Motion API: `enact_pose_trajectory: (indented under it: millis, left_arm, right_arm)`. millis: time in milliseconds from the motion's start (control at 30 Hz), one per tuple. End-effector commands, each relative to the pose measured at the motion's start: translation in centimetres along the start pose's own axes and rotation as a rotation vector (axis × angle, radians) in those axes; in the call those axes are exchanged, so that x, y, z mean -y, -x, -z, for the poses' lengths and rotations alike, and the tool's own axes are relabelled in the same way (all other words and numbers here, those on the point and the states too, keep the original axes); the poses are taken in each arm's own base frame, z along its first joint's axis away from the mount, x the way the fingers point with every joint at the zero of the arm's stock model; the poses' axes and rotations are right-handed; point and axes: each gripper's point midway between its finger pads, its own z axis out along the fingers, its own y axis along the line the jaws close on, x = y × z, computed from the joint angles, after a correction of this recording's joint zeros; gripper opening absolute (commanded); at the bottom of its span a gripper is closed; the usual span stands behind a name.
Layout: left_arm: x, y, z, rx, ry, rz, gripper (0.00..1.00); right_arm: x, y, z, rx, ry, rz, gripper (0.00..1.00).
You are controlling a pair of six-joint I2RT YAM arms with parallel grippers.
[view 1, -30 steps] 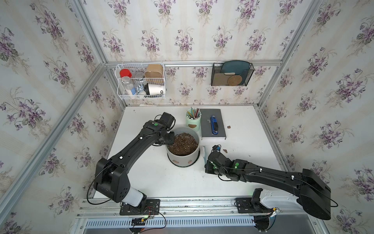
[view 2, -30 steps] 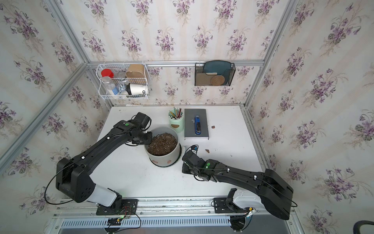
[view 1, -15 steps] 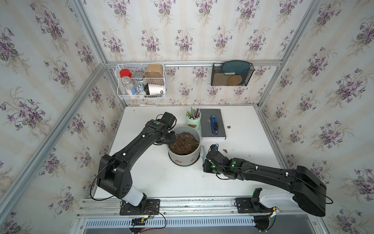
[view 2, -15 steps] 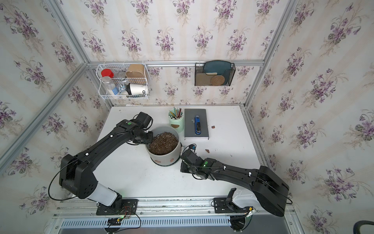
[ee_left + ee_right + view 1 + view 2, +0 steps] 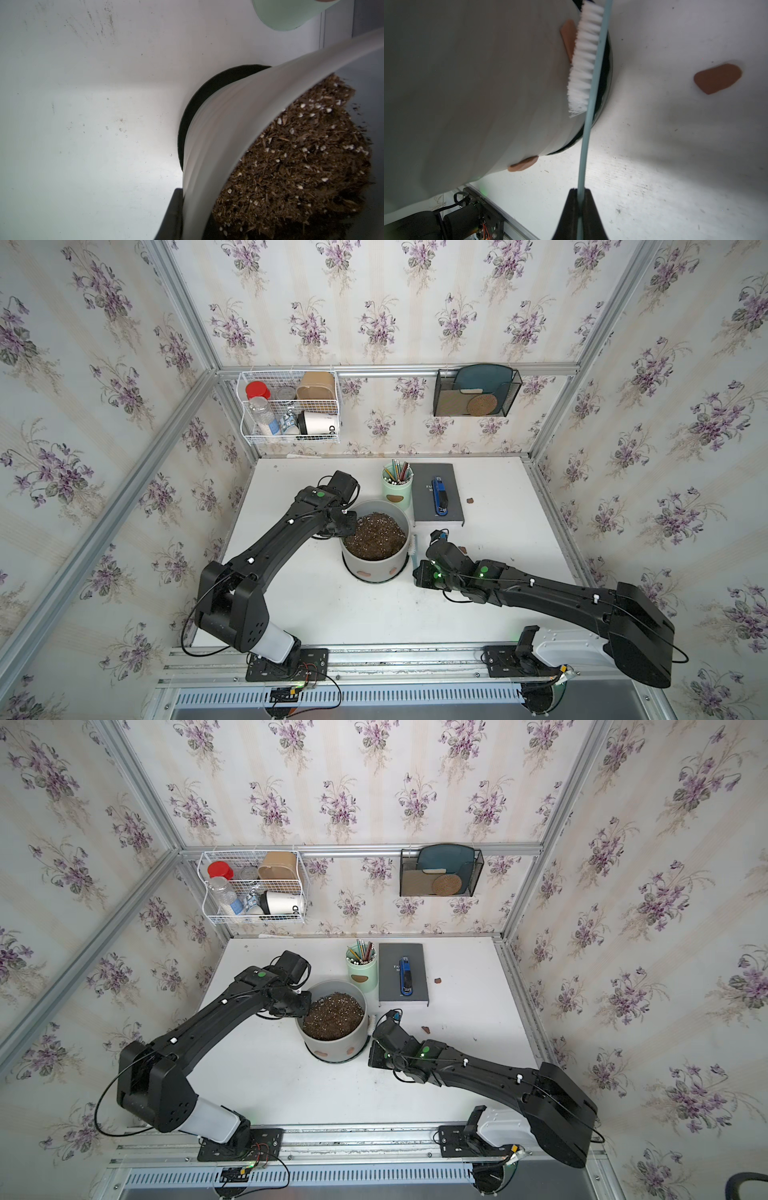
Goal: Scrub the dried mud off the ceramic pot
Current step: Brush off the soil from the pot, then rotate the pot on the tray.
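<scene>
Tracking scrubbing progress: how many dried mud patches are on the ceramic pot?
3 seen. One patch and another sit low on the ceramic pot's front; a third lies at the brush's bristles. The back is hidden.

Both top views are bright and even, with soft shadows on the table (image 5: 511, 539) around the ceramic pot (image 5: 374, 568); the wrist views are dimmer, each with a glaring white patch on the table beside the pot; its near wall blurs; the brush (image 5: 584, 62) and the soil (image 5: 301, 155) are sharp.
</scene>
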Motion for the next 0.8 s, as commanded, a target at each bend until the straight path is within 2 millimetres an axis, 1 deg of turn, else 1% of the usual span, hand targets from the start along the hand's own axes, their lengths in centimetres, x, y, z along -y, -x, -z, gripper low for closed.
enact_pose_trajectory:
  millis: [0, 133, 300, 467, 567, 667, 700, 767]
  left_arm:
    - [0.8, 0.5, 1.0, 0.039, -0.051, -0.027, 0.00]
    - [0.5, 0.3, 1.3, 0.041, -0.043, -0.024, 0.00]
    - [0.3, 0.1, 1.6, 0.047, -0.035, -0.021, 0.00]
    - [0.0, -0.2, 1.6, 0.042, -0.028, -0.015, 0.00]
    - [0.0, -0.6, 1.5, 0.033, -0.034, 0.002, 0.00]
    - [0.4, -0.8, 1.5, 0.030, -0.060, 0.014, 0.00]
    - [0.6, -0.8, 1.6, 0.032, -0.072, 0.016, 0.02]
    - [0.9, -0.5, 1.8, 0.043, -0.088, 0.017, 0.16]
  right_arm:
    - [-0.6, 1.6, 0.8, 0.057, 0.017, 0.029, 0.00]
    - [1.1, 1.9, 2.0, 0.079, -0.044, 0.024, 0.00]
    - [4.0, 1.5, 3.2, 0.087, -0.132, 0.012, 0.00]
    - [6.3, 1.2, 4.5, 0.105, -0.205, 0.008, 0.00]
    - [6.6, 1.3, 5.3, 0.121, -0.214, 0.010, 0.00]
    - [6.1, 1.4, 5.6, 0.127, -0.182, 0.021, 0.00]
    - [6.0, 1.4, 5.7, 0.130, -0.171, 0.022, 0.00]
    - [5.6, 1.3, 5.8, 0.132, -0.145, 0.022, 0.00]
